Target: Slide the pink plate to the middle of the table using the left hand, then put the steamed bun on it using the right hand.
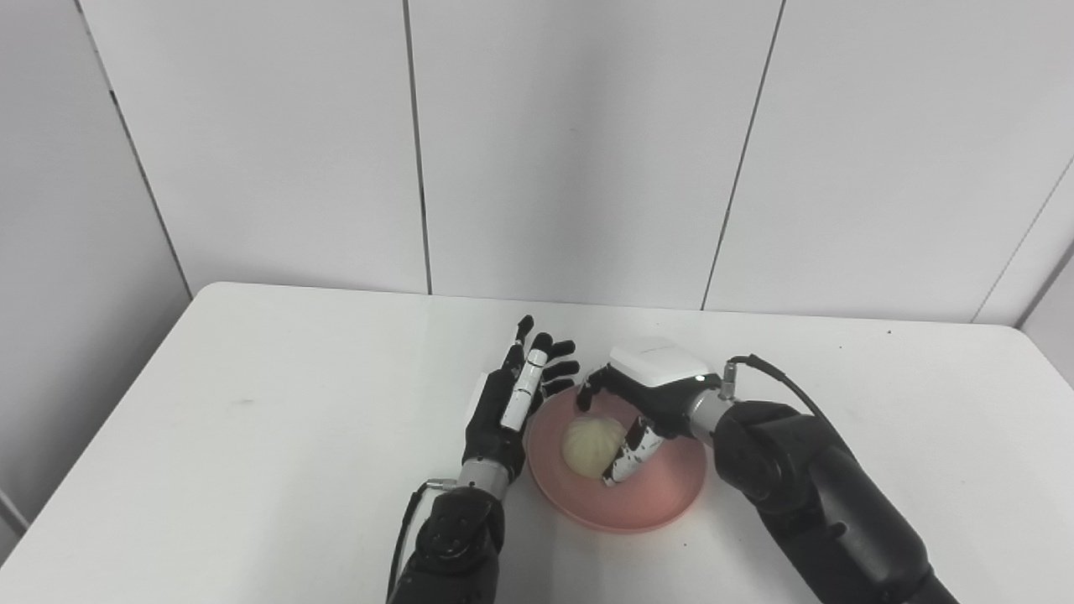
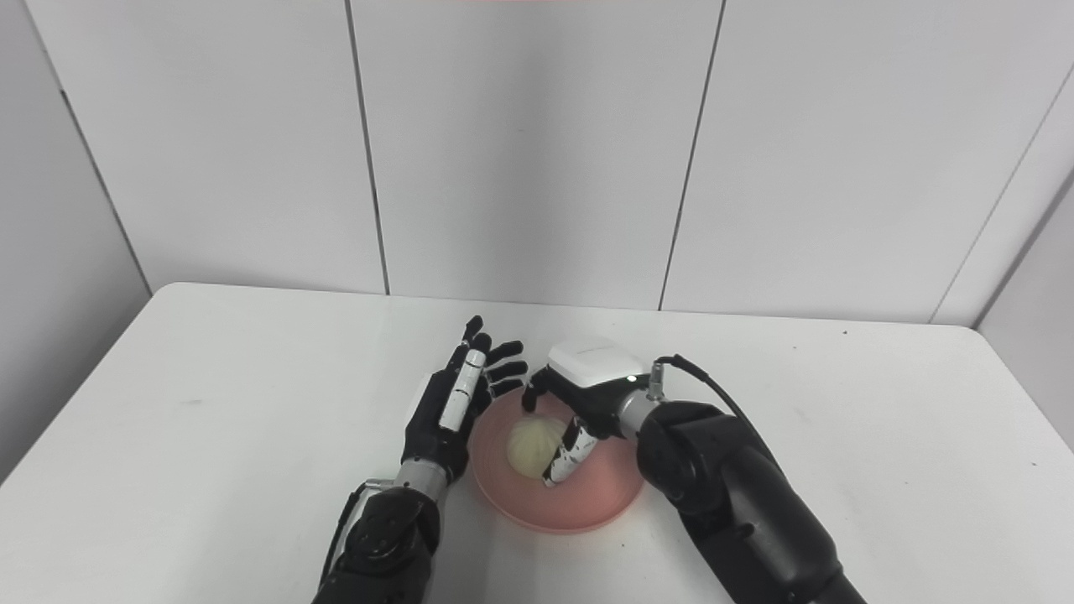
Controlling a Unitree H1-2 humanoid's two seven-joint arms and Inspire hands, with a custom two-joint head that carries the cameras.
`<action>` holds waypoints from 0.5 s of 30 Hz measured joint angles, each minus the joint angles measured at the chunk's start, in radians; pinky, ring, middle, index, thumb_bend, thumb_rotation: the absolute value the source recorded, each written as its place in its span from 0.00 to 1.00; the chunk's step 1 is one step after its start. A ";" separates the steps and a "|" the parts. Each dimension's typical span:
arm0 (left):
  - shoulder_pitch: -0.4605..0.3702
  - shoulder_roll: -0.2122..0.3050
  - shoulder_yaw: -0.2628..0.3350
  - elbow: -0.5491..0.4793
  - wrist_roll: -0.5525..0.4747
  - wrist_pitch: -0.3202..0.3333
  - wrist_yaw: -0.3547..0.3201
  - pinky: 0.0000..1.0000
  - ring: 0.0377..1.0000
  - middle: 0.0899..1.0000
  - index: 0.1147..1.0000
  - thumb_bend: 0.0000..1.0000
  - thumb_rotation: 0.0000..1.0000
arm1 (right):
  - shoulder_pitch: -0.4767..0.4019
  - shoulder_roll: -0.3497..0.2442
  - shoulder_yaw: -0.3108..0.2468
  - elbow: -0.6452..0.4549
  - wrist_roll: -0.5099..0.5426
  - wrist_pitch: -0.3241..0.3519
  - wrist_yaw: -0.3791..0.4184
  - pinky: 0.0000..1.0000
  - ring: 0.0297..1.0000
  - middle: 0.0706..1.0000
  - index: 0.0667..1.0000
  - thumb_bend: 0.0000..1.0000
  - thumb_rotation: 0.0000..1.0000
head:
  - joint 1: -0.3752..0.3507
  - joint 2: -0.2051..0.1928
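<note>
The pink plate lies on the white table, near the middle and toward the front. The pale steamed bun rests on its left half. My right hand hovers over the plate, curled around the bun. Its thumb lies against the bun's near right side. Its fingertips stand just behind the bun, with a small strip of plate showing between them and it. My left hand is open, most of its fingers bent to the right, just beside the plate's left rim.
The white table has rounded far corners and ends at a grey panelled wall. A cable loops from my right wrist. Both forearms come in at the front edge on either side of the plate.
</note>
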 measured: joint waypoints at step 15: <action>0.009 -0.003 -0.008 0.023 0.082 -0.081 0.095 0.86 0.87 0.92 0.90 0.78 0.87 | 0.130 0.010 -0.218 -0.085 0.108 -0.119 -0.362 0.53 0.65 0.71 0.67 0.93 0.44 | -0.009 0.002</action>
